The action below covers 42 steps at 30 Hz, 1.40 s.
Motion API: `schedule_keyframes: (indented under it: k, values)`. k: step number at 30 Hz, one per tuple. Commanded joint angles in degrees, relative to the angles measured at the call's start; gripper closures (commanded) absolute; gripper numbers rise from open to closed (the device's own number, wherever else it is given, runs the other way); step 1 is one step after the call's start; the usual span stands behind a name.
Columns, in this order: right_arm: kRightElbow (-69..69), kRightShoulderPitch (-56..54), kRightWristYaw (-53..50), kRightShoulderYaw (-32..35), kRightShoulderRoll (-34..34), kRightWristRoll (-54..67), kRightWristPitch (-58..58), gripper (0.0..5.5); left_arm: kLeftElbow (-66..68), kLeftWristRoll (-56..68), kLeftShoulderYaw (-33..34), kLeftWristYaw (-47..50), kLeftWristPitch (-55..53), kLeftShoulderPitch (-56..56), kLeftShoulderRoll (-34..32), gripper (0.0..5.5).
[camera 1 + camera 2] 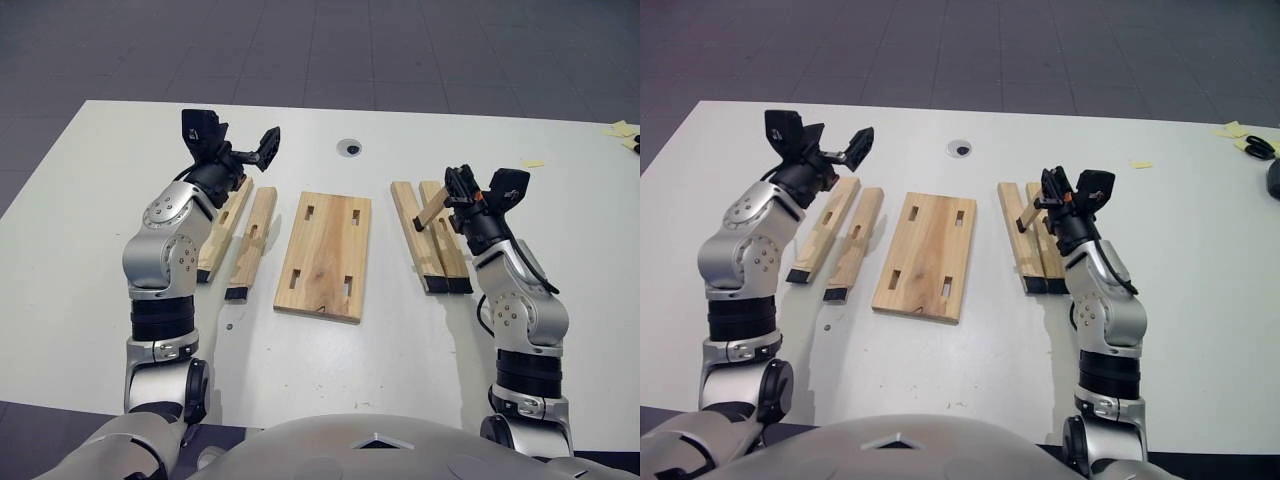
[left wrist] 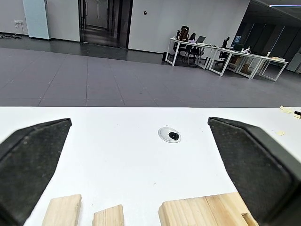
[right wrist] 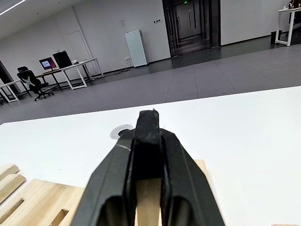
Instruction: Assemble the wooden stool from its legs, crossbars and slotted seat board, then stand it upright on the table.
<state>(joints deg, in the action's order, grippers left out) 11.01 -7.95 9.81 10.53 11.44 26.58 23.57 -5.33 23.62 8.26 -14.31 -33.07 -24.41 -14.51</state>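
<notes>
We see the slotted seat board [image 1: 323,255] lying flat in the middle of the white counter [image 1: 90,210], its four rectangular slots facing up, its long sides running away from the robot. No leg or bar is fitted into it.

To its left lies the left pair of legs [image 1: 250,243], two wooden pieces side by side with a narrow gap between them, both slanted so that their far ends lean toward the board; their near ends have dark tips. To the board's right lies the right pair of legs [image 1: 432,245], the two pieces touching only at the near end, where they also have dark tips.

The right fingers [image 1: 458,188] hang over the far part of the right pair and are closed on a thin crossbar [image 1: 432,213], which sticks out toward the board, tilted down, its free end over the inner leg. In the right wrist view we see the wood of the bar clamped between the two dark fingers [image 3: 148,141].

The left fingers [image 1: 268,145] are spread wide with nothing between them, raised above the far ends of the left pair.

Farther back on the counter sits a round cable port [image 1: 349,148], and a few yellow notes [image 1: 620,128] lie at the far right edge
</notes>
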Motion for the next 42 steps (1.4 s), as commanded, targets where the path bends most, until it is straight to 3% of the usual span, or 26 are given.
schedule_keyframes:
  k: [1,9,19,32,42]
  values:
    - [-0.83,0.46,0.15,-1.42,0.08,-1.77,1.0,5.06,-0.05,-0.89,-0.38,0.08,-0.03,0.15,-0.14,0.1]
    - [-2.5,0.41,-1.13,-3.89,-0.69,-5.85,0.72,5.06,-0.52,-1.19,-0.98,-0.35,-0.22,0.26,-0.28,0.1]
    - [-0.88,12.41,-2.86,-6.32,-2.9,-9.45,-1.21,5.06,-1.61,-1.48,-0.64,-0.07,-0.51,0.84,-0.56,0.1]
    - [-1.5,4.15,-5.68,-3.29,-1.99,-5.34,12.36,5.06,-1.88,-3.11,-2.12,-0.4,0.07,0.98,-0.98,0.1]
    - [0.36,3.9,-4.43,-4.13,-1.65,-6.22,9.66,5.06,-1.16,-4.09,-1.49,-0.74,0.72,0.97,-1.23,0.1]
